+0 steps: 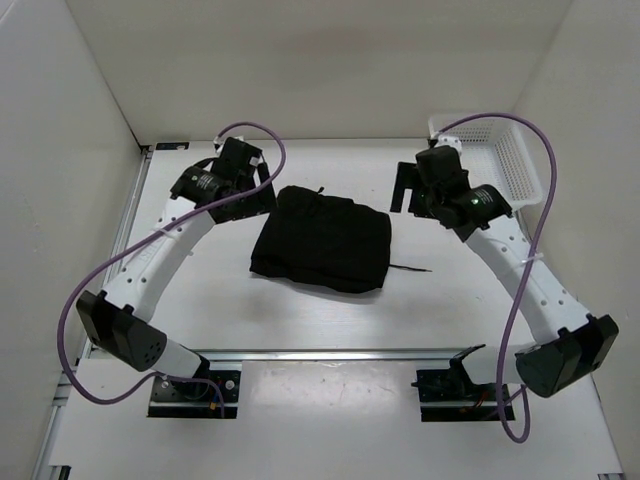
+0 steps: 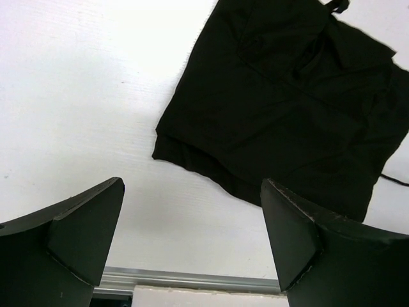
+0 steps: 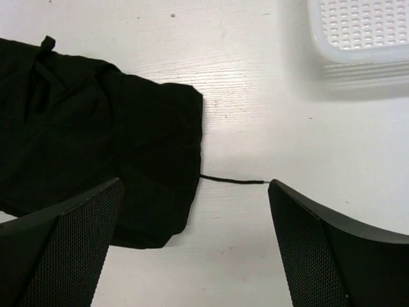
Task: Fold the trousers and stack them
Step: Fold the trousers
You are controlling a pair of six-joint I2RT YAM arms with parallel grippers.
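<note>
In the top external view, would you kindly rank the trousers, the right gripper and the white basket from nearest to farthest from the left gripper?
Measured from the left gripper:
1. trousers: just to its right, folded in the middle.
2. right gripper: on the right side, beyond the trousers.
3. white basket: far right corner, behind the right gripper.

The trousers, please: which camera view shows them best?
The top external view: the folded trousers lie in full on the table, nothing cropped. The left wrist view cuts them off at the top and right; the right wrist view shows only one end.
</note>
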